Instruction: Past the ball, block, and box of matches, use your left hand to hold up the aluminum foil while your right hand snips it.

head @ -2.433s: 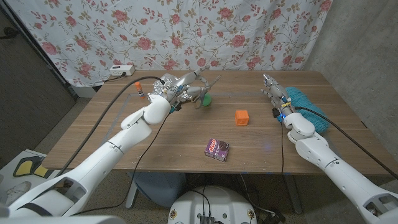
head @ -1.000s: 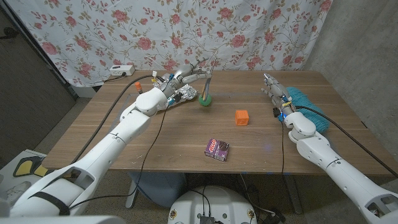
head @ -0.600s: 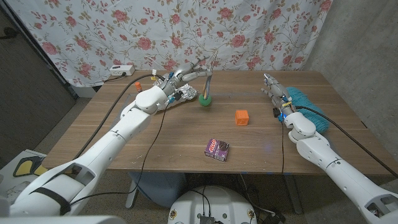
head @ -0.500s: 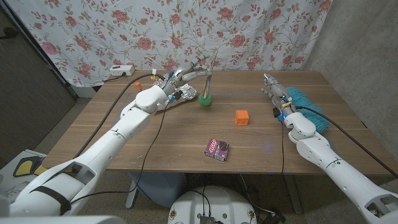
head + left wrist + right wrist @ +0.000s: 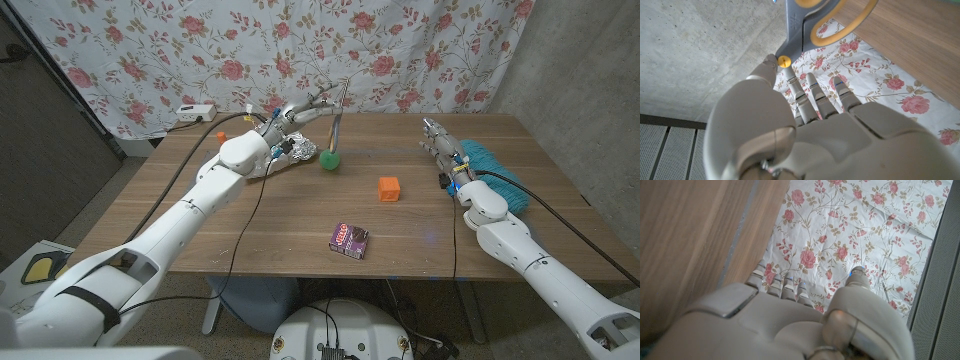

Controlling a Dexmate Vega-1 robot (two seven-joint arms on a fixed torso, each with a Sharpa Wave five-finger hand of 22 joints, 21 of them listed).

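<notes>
My left hand (image 5: 292, 112) is raised over the table's back left and pinches a pair of scissors (image 5: 337, 112) with yellow-and-grey handles. They hang upright just above the green ball (image 5: 331, 159). In the left wrist view my thumb (image 5: 767, 70) touches the scissors (image 5: 802, 25) at the pivot. Crumpled aluminum foil (image 5: 300, 151) lies on the table below that hand, untouched. The orange block (image 5: 389, 188) sits mid-table and the matchbox (image 5: 349, 240) nearer the front. My right hand (image 5: 440, 150) stays at the right with fingers straight and holds nothing.
A teal cloth (image 5: 492, 166) lies beside my right hand. An orange-capped item (image 5: 221, 136) stands at the back left, with a white power strip (image 5: 195, 113) behind the table's edge. A floral curtain (image 5: 400, 50) hangs behind the table.
My left hand has lifted the scissors up, from beside the ball to upright above it. The foil, block, matchbox and right hand have not moved.
</notes>
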